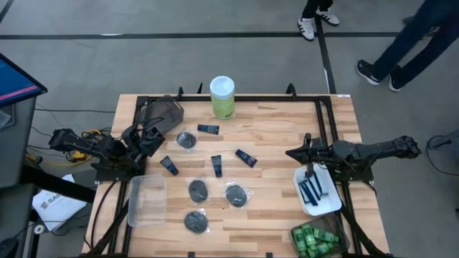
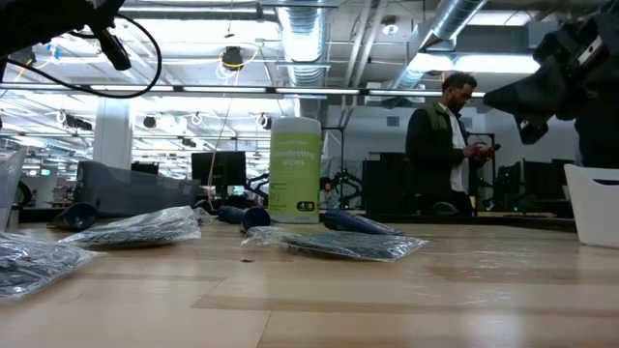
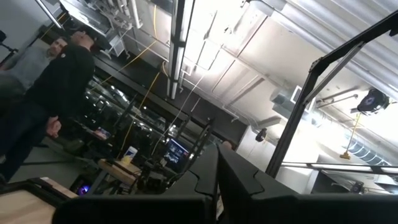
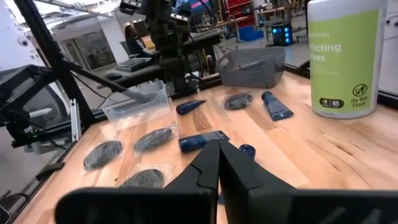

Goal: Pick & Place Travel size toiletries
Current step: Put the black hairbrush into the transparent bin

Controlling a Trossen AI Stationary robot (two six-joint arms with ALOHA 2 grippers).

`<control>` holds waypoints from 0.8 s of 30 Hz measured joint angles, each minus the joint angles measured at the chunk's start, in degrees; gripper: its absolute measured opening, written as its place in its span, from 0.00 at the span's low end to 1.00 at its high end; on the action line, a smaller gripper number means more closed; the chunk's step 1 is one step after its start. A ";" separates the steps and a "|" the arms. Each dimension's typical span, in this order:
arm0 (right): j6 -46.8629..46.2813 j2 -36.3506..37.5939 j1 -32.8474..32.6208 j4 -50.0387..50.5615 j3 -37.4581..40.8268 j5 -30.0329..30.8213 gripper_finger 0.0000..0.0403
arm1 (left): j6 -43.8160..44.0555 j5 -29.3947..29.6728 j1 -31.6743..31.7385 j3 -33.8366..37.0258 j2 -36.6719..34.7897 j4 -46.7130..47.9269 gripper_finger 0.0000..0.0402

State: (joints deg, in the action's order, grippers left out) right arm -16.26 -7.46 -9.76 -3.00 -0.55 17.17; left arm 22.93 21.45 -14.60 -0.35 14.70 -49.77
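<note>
Three or more short navy tubes (image 1: 216,165) and several round black discs in clear wrap (image 1: 198,190) lie flat on the wooden table's middle. Blue razors (image 1: 313,190) lie in a white tray, and green bottles (image 1: 314,240) fill a bin at the near right corner. My left gripper (image 1: 153,133) hovers at the table's left edge, shut and empty; its wrist view shows its fingers (image 3: 217,163) tipped up toward the ceiling. My right gripper (image 1: 290,153) is shut and empty above the table right of the tubes, pointing left; its fingers (image 4: 219,155) face a tube (image 4: 202,142).
A tall green canister with a white lid (image 1: 222,97) stands at the far edge. A dark grey bin (image 1: 163,111) sits far left, a clear bin (image 1: 147,199) near left. A black frame rims the table. People stand beyond the far edge (image 2: 447,145).
</note>
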 joint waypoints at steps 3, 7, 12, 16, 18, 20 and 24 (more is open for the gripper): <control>0.17 0.00 0.23 0.00 0.01 0.29 0.00 | 0.24 1.28 -0.01 -0.15 0.00 -0.06 0.01; 0.17 0.01 0.97 -0.01 0.01 0.69 0.01 | -0.89 2.37 -0.01 -5.93 1.39 2.73 0.01; 0.17 0.00 0.87 0.01 0.01 0.70 0.01 | -7.87 0.44 -0.01 -21.70 8.67 22.18 0.00; 0.17 0.00 0.87 0.03 -0.01 0.75 0.01 | -10.76 3.76 0.00 -34.33 18.05 41.50 0.00; 0.17 0.00 0.87 0.05 0.01 0.81 0.01 | -12.94 5.71 0.00 -39.03 22.98 48.64 0.01; 0.17 0.00 0.87 0.06 0.01 0.83 0.01 | -16.45 5.95 0.01 -42.29 27.18 53.69 0.04; 0.17 0.00 0.87 0.06 0.01 0.85 0.01 | -20.68 0.27 0.01 -44.63 34.06 58.73 0.15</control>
State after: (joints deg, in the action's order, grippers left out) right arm -16.10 -7.46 -8.88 -2.94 -0.54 18.02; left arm 2.25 21.73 -14.59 -44.98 48.76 8.96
